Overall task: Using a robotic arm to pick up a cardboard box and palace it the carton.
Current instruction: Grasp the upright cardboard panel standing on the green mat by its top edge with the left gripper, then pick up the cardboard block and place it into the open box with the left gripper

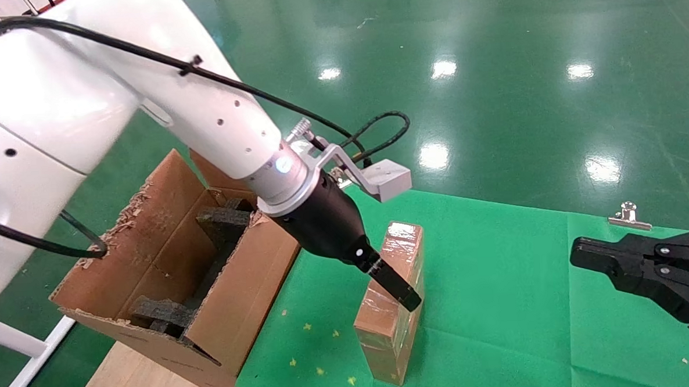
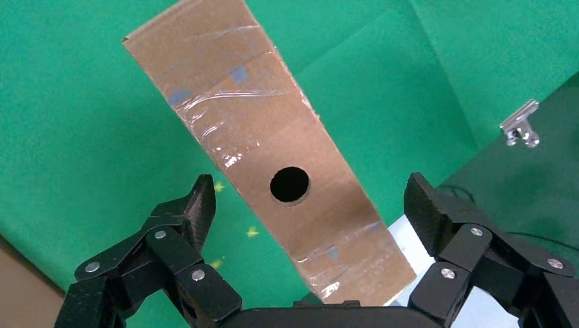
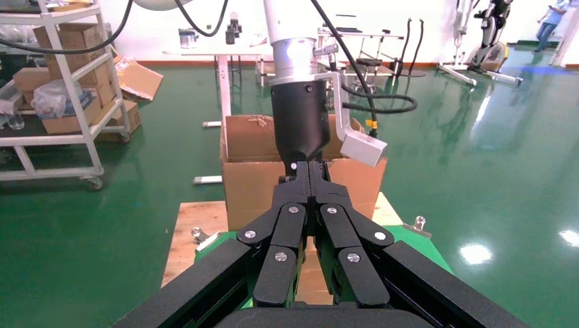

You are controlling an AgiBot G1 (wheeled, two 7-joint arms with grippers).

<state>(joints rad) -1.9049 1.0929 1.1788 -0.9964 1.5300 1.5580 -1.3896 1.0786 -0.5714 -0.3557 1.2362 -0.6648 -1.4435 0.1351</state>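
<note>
1. On my head cam the left arm (image 1: 201, 106) comes down from the upper left, and the left gripper (image 1: 398, 290) is right over the cardboard box (image 1: 392, 296), at the box's upper part.
2. The box stands on edge on the green cloth of the bench (image 1: 500, 303), a bit tilted, wrapped in glossy clear tape.
3. The left wrist cam looks down at the box's narrow top face (image 2: 273, 164), with the round hole in the middle. The left gripper (image 2: 311, 205) has its jaws wide, one finger on each side of the box with green showing between each finger and the cardboard. So it straddles the box, not gripping.
4. The carton (image 1: 167, 271) sits just left of the green cloth on a wooden board (image 1: 137, 383), flaps up and ragged, with dark foam blocks (image 1: 223, 222) inside. It's near the box but not touching it.
5. The right gripper (image 1: 650, 267) hangs at the right edge of my view, over the cloth, well away from the box. On the right wrist cam the right gripper (image 3: 314, 181) has its jaws pressed together with nothing in them.
6. There's a metal binder clip (image 1: 629, 215) on the far edge of the cloth, also visible on the left wrist cam (image 2: 520, 125).
</note>
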